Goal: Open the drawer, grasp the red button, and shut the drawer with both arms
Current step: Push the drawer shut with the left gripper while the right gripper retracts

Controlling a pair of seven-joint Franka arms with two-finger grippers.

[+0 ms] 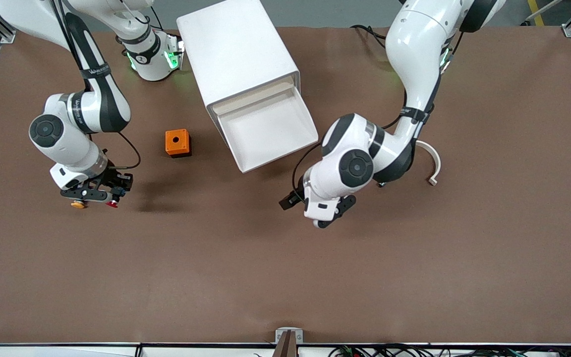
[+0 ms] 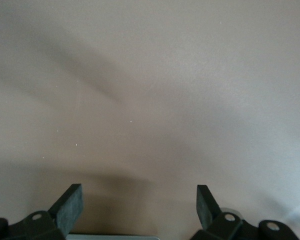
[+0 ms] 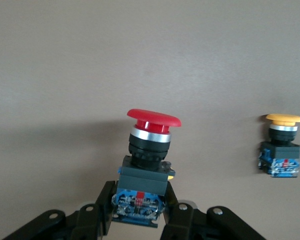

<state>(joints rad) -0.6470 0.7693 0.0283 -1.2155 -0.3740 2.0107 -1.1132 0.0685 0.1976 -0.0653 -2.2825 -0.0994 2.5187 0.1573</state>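
Note:
My right gripper (image 1: 103, 194) is low over the table at the right arm's end and is shut on the button (image 1: 112, 203). In the right wrist view the fingers (image 3: 102, 202) clamp the button's (image 3: 147, 150) black and blue body, and its red cap points away from the gripper (image 3: 140, 212). The drawer (image 1: 270, 130) stands pulled out of the white cabinet (image 1: 238, 54) and looks empty. My left gripper (image 1: 316, 210) hangs open and empty over bare table, nearer the front camera than the drawer. The left wrist view shows its spread fingers (image 2: 70, 205) with mat between them and a pale edge at the bottom.
A like button with an orange-yellow cap (image 1: 78, 204) stands on the table beside the right gripper, also in the right wrist view (image 3: 282, 147). An orange box (image 1: 177, 143) sits between the right arm and the drawer. A white curved piece (image 1: 433, 166) lies toward the left arm's end.

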